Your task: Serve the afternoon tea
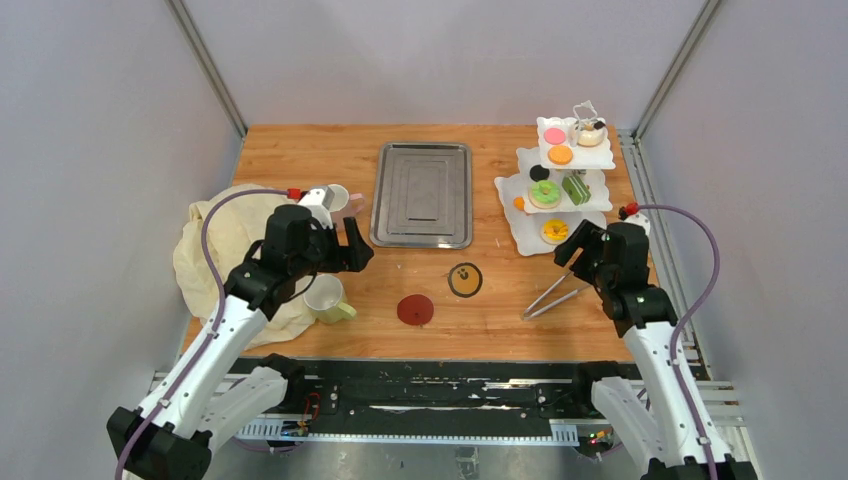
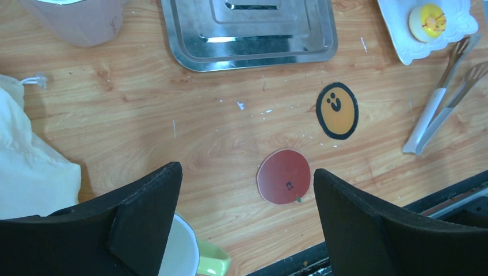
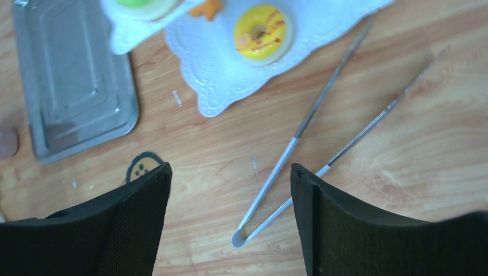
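From overhead: stand [image 1: 522, 228] shows three tiers, colourful pastries [image 1: 545, 193]; wrist views cut off its top. Left gripper [image 2: 244, 172], right gripper [image 3: 230, 168] wide, empty.

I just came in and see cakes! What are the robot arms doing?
The robot is setting out afternoon tea. Right now it holds nothing. The right fingers are open above the tongs, which lie on the table beside the stand of little cakes. The left fingers are open too, near a mug. The red coaster and orange coaster have no mugs on them yet.
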Controlling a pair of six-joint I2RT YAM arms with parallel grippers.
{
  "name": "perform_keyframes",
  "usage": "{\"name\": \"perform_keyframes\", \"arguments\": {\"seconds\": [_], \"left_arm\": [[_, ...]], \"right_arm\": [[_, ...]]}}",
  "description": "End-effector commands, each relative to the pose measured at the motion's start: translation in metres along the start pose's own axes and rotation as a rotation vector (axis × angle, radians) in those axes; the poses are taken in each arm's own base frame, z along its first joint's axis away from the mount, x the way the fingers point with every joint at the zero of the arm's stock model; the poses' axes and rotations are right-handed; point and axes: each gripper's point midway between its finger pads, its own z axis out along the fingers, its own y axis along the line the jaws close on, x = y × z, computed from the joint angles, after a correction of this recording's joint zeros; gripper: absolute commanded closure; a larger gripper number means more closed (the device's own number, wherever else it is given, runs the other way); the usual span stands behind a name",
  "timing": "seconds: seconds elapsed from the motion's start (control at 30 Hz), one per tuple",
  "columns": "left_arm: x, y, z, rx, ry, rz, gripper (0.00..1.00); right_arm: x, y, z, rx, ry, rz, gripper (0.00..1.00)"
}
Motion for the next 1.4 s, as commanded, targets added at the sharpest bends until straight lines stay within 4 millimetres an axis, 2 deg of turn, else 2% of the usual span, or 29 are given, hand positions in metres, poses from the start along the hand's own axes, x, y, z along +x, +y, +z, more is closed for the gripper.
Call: {"name": "perform_keyframes", "arguments": {"seconds": [0.0, 0.1, 0.17, 0.27, 0.33, 0.47, 0.6, 0.73, 0.83, 1.0, 1.17, 1.27, 1.37], "left_arm": [[-0.014, -0.007, 0.002, -0.034, -0.047, 0.088, 0.1], [-0.004, -0.012, 0.012, -0.049, -0.005, 0.113, 0.01], [-0.001, -0.014, 0.02, -0.058, 0.018, 0.116, 0.02], [-0.006, -0.013, 0.023, -0.09, 0.03, 0.123, 0.02], [-0.014, -0.007, 0.02, -0.139, 0.023, 0.131, 0.02], [-0.027, 0.017, 0.004, -0.289, -0.005, 0.166, 0.02], [-0.029, 0.046, -0.015, -0.429, 0.007, 0.169, 0.02], [-0.028, 0.072, -0.037, -0.469, -0.002, 0.06, 0.02], [-0.026, 0.083, -0.053, -0.498, -0.014, -0.013, 0.02], [-0.019, 0.104, -0.073, -0.578, 0.017, -0.124, 0.02], [-0.018, 0.116, -0.082, -0.576, 0.022, -0.229, 0.02], [-0.018, 0.117, -0.082, -0.583, -0.006, -0.269, 0.02], [-0.018, 0.119, -0.082, -0.591, -0.043, -0.297, 0.02]], "right_arm": [[0.009, 0.024, -0.028, -0.181, 0.086, -0.23, 0.26], [0.027, 0.042, -0.039, -0.313, 0.155, -0.277, 0.26], [0.048, 0.059, -0.046, -0.404, 0.209, -0.335, 0.25], [0.072, 0.075, -0.046, -0.441, 0.219, -0.432, 0.25], [0.089, 0.094, -0.049, -0.491, 0.225, -0.507, 0.25], [0.116, 0.137, -0.053, -0.602, 0.233, -0.671, 0.25], [0.139, 0.184, -0.057, -0.714, 0.247, -0.827, 0.24], [0.164, 0.237, -0.068, -0.866, 0.248, -0.949, 0.24], [0.183, 0.281, -0.08, -0.988, 0.241, -1.013, 0.24], [0.229, 0.333, -0.092, -1.077, 0.267, -1.116, 0.24], [0.273, 0.357, -0.106, -1.119, 0.303, -1.159, 0.23], [0.29, 0.363, -0.099, -1.087, 0.319, -1.153, 0.22], [0.3, 0.363, -0.083, -1.02, 0.317, -1.139, 0.22]]}}
